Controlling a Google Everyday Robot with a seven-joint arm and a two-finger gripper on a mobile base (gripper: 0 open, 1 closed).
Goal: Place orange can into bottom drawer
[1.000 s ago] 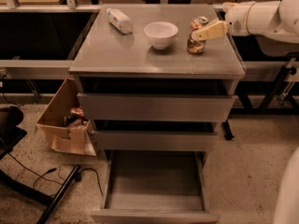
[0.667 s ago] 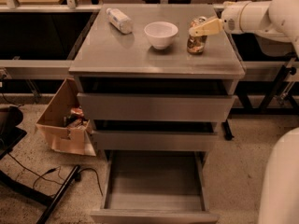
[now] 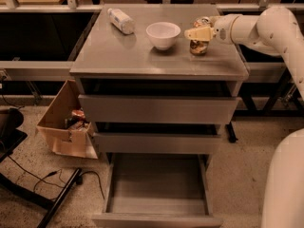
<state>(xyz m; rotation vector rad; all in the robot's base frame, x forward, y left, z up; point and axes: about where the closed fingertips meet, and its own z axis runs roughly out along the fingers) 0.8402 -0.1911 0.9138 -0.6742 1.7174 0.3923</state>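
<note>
The orange can [image 3: 198, 48] stands upright on the grey cabinet top [image 3: 123, 51], at its right side next to the white bowl. My gripper [image 3: 198, 33] reaches in from the right and sits across the can's middle, at the can's height; the can's top shows just above it. The can rests on the top surface. The bottom drawer [image 3: 156, 182] is pulled out wide below, with its flat grey floor bare. The two shallower drawers above it are slightly open.
A white bowl [image 3: 163, 35] stands left of the can. A clear plastic bottle [image 3: 120, 21] lies at the back left of the top. A cardboard box [image 3: 61, 127] sits on the floor left of the cabinet. Cables and a dark stand leg [image 3: 57, 201] lie at lower left.
My gripper has moved a little to the left and down, further across the can. The can has stayed in place on the cabinet top.
</note>
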